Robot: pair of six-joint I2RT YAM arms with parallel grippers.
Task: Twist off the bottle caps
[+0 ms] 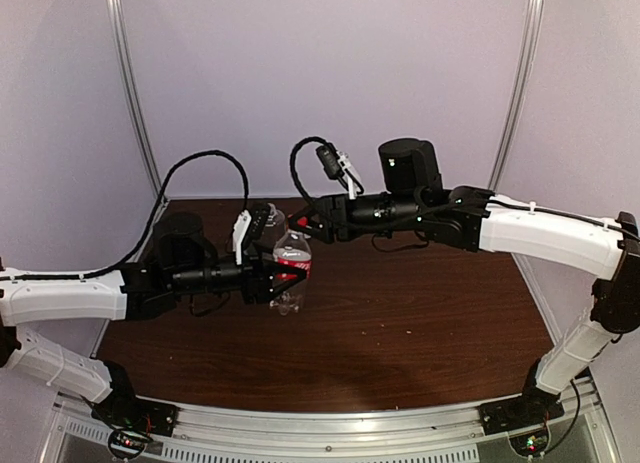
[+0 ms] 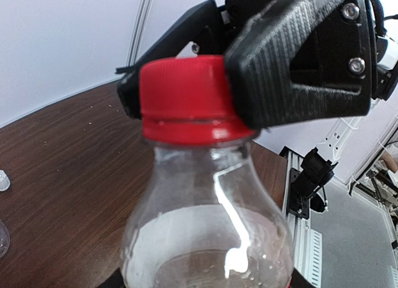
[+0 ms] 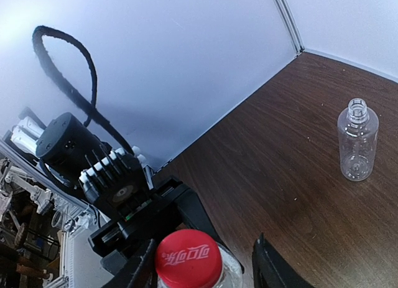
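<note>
Atop the bottle (image 2: 205, 238), right jaws are closing on the red cap (image 2: 186, 98).

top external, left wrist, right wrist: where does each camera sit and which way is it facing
Top external: above and behind the bases, looking down on the dark wooden table; left arm, right arm show.
Left wrist: beside the clear plastic red-labelled bottle, facing its red screw cap; right arm's black fingers flank it.
Right wrist: above that cap, looking down; own fingers show.
Shared: the cap.

The red cap (image 2: 186, 98) is smooth plastic. The bottle (image 2: 205, 238) is clear, glossy plastic. The desk (image 1: 420, 313) looks wood-grained, semi-matt.
</note>
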